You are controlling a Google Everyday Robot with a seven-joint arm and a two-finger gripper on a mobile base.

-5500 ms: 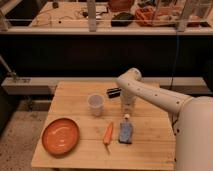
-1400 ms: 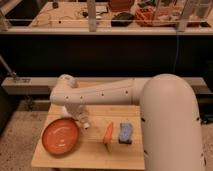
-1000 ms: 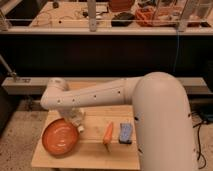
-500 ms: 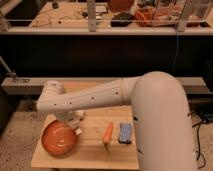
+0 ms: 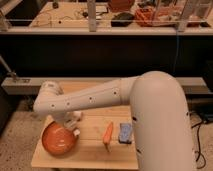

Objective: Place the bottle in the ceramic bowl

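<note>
Bottle: cannot be picked out. It does not show on the bare wood or in the open part of the bowl. It is most likely in the gripper, where the arm hides it, so neither its long axis nor which way it points can be told.
Bowl (image 5: pixel 57 141): a shallow, round, orange-red dish with a smooth glazed look. It lies flat with its mouth up at the front left corner of the table. No object shows in the visible part of its hollow.
Gripper (image 5: pixel 74 125): white, hanging from the wrist over the bowl's right rim, low and close to it. Its fingers are drawn together. Whether anything is pinched between them cannot be told.
Arm (image 5: pixel 85 102): smooth white rounded shells with small dark dots along the side. It reaches leftward from the bulky body (image 5: pixel 160 115) across the middle of the table, bends at a rounded joint near the left edge, then turns down and back toward the bowl.
Table (image 5: pixel 92 152): pale wooden slats, rectangular.
Carrot (image 5: pixel 108 134): orange and tapered, lying flat to the right of the bowl and apart from it. Its long axis runs roughly front to back, with the thin tip toward the front edge.
Blue pad (image 5: pixel 125 132): a small flat rectangle just right of the carrot, beside the robot's body.
</note>
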